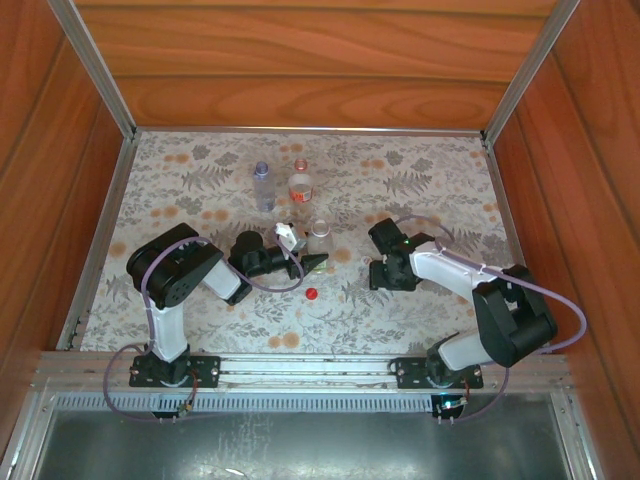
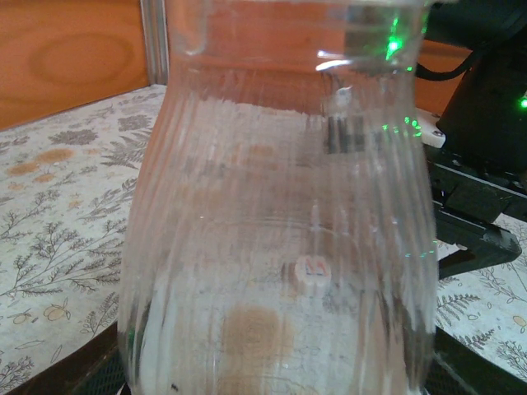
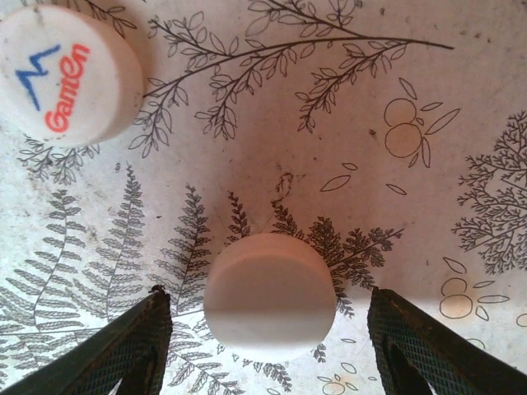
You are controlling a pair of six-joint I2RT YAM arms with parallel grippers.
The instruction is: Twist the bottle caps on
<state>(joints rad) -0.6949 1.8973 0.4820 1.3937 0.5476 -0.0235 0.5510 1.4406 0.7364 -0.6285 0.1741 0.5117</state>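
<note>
Your right gripper (image 3: 268, 313) is hanging low over the table with its jaws spread, one finger (image 3: 132, 354) on each side of the plain white cap (image 3: 270, 284). Neither finger is touching it, and the floral tablecloth (image 3: 461, 99) is showing through both gaps. That cap is lying flat on the cloth. Up in the far left corner of that wrist view, the printed white cap (image 3: 66, 74) is lying well apart from the fingers, with its blue-and-red logo facing up.

Your left gripper (image 1: 312, 256) is pinching the clear bottle (image 2: 280, 206) well above its base, and the bottle is standing upright around mid-table.

From above, the red cap (image 1: 312, 294) is lying just beside the left gripper, on the side toward the arm bases. The bluish bottle (image 1: 262, 185) and the red-labelled bottle (image 1: 300, 187) are standing side by side further back.
</note>
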